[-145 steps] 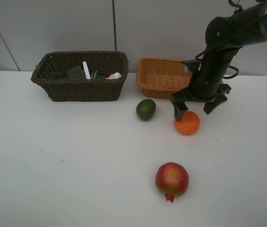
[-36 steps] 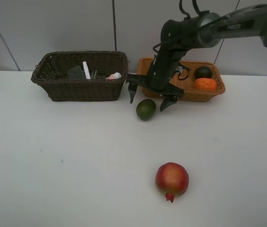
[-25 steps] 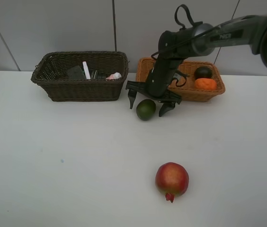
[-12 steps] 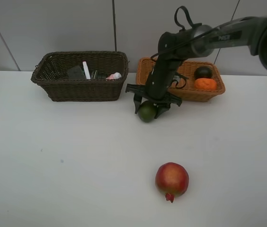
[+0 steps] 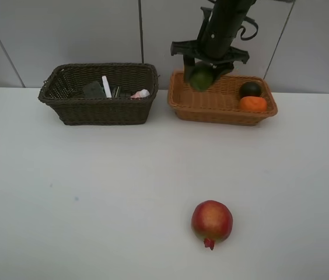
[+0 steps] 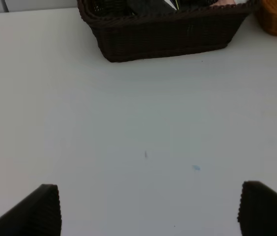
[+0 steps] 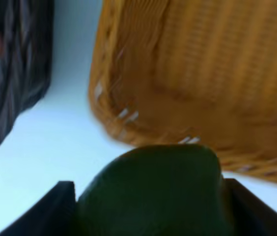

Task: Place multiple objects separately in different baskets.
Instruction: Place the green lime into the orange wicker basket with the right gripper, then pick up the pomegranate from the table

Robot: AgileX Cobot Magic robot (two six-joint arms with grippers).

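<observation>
Right end effector (image 5: 204, 69) is clamped on the green avocado-like fruit (image 5: 200, 79), one black finger on each side. The black arm drops in from the top of the high view with its wrist pointing almost straight down, so the fruit hangs in the air, clear of the counter (image 5: 94, 192), over the end of the light orange-tan basket (image 5: 223, 112) that lies nearer the dark brown basket (image 5: 97, 111). The wrist view is blurred, but it shows the smooth, dark green skin filling the gap between the fingers, with the tan weave below it. The fruit looks roundish here, and its long axis cannot be made out.

Left end effector (image 6: 153, 211) stands wide, its two dark fingertips well apart above bare white counter, facing the dark basket.

Both baskets are rectangular woven wicker, the dark one deeper, their long sides running across the counter. At the tan basket's far right end the orange (image 5: 252, 104) lies just in front of the dark mangosteen (image 5: 250, 89). In the dark basket the white marker with pink tip (image 5: 106, 86) lies front to back, beside the black box. The red pomegranate (image 5: 212, 221), glossy and round, sits alone on the near counter, its crown pointing toward the front edge.
</observation>
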